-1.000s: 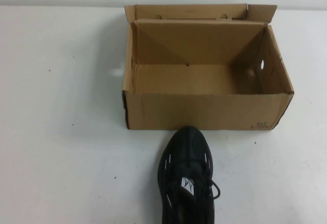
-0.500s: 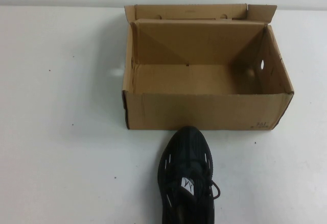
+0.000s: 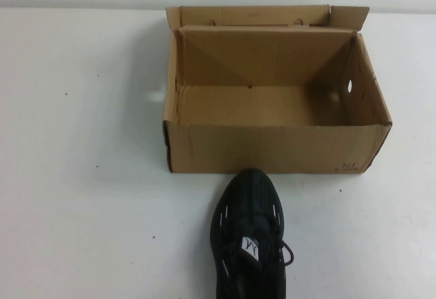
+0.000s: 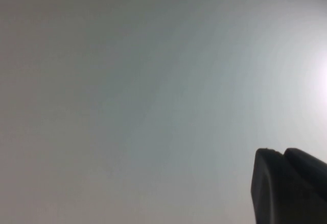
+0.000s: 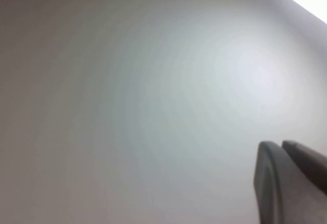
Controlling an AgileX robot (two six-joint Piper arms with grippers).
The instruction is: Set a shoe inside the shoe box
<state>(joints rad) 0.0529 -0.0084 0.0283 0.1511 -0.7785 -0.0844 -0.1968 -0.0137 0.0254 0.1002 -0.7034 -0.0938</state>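
1. High view: the shoe box (image 3: 276, 148) stands open on the white bench (image 3: 82, 176), its lid flap (image 3: 266, 15) folded back at the far side and its floor bare. The shoe (image 3: 249, 238) lies on the bench on the near side of the box, toe pointing at the front wall and just short of it, its heel cut off by the picture's lower edge. A white tongue label (image 3: 251, 246) and loose laces (image 3: 285, 250) face up. Neither arm shows here, so both grippers sit outside this picture, well apart from shoe and box.

2. Left wrist view: the left gripper (image 4: 288, 185) shows only as one dark finger in the corner, against a blank pale background. Nothing lies by it or in it. It is clenched.

3. Right wrist view: the right gripper (image 5: 288, 180) likewise shows a single grey finger against a bare background, with nothing near it. It is clenched too.

4. Step in hand, as I judge it: the task has not begun; the shoe is untouched and both arms are rising.

5. Next move, as I judge it: one gripper must come to the shoe, released wide, and close across the upper near the laces or at the collar, then lift high enough for the sole to pass the front wall before setting the shoe down inside.
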